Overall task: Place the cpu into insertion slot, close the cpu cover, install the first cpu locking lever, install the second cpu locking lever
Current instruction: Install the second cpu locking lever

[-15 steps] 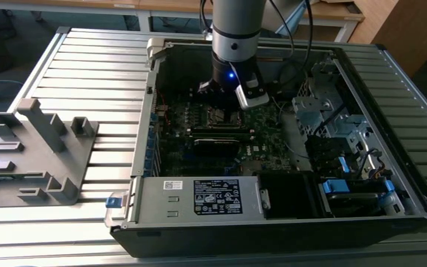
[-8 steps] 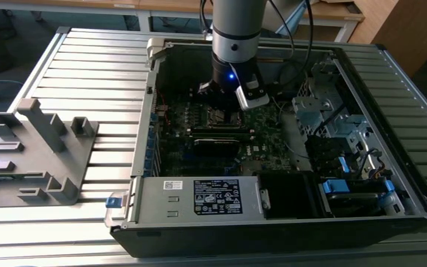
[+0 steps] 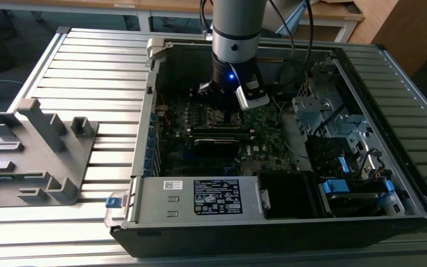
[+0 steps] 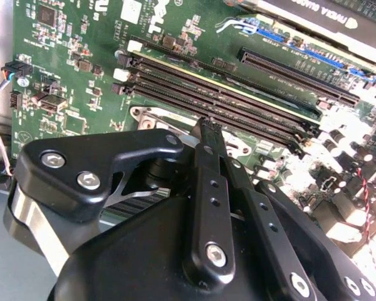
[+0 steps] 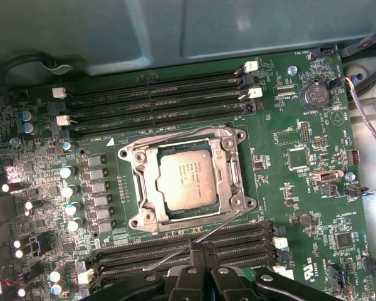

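Observation:
The cpu (image 5: 187, 177), a dull silver square, lies flat in the insertion slot (image 5: 237, 202) on the green motherboard. The cpu cover (image 5: 149, 182), a thin silvery frame, lies down around it. One thin wire locking lever (image 5: 175, 135) runs along the slot's edge. A second lever (image 5: 219, 227) slants out from the slot's corner and passes right by my fingertips. My gripper (image 5: 203, 248) is shut, its black fingers pressed together with nothing seen between them, just off the slot's edge. In the second wrist view the gripper (image 4: 210, 125) hovers low over the board. In the exterior view the gripper (image 3: 224, 103) stands over the slot (image 3: 219, 115).
Black memory slots (image 5: 156, 94) flank the socket on two sides. The open computer case (image 3: 143, 139) walls the board in. A grey power-supply box (image 3: 198, 197), a long black card (image 3: 217, 146) and drive bays with cables (image 3: 347, 144) crowd it. A grey fixture (image 3: 31, 150) stands on the slatted table.

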Motion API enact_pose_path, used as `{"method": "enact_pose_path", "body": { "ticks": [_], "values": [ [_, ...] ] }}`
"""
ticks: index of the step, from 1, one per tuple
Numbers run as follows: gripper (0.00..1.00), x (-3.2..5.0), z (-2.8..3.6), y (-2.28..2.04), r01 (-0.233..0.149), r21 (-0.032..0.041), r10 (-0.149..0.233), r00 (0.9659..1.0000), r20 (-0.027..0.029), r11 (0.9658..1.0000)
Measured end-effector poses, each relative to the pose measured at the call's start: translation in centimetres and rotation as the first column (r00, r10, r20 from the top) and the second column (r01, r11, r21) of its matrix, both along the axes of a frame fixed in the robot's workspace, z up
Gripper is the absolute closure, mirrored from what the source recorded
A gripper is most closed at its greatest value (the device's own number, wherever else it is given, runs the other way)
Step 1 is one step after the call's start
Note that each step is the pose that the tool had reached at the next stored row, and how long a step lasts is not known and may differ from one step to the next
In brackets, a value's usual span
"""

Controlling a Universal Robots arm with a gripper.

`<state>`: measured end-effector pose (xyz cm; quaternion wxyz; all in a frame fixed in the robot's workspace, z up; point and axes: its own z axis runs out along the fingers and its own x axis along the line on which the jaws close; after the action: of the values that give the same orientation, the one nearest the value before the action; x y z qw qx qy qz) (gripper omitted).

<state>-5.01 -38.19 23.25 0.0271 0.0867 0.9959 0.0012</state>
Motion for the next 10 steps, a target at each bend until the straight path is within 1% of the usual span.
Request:
{"method": "enact_pose_path", "body": {
  "ticks": [8, 10],
  "values": [
    [0.89, 0.00, 0.03, 0.00, 0.000, -0.0001, 0.000, 1.0000, 0.0000, 1.0000],
    [0.89, 0.00, 0.29, 0.00, 0.000, -0.0002, 0.000, 1.0000, -0.0001, 1.0000]
  ]
}}
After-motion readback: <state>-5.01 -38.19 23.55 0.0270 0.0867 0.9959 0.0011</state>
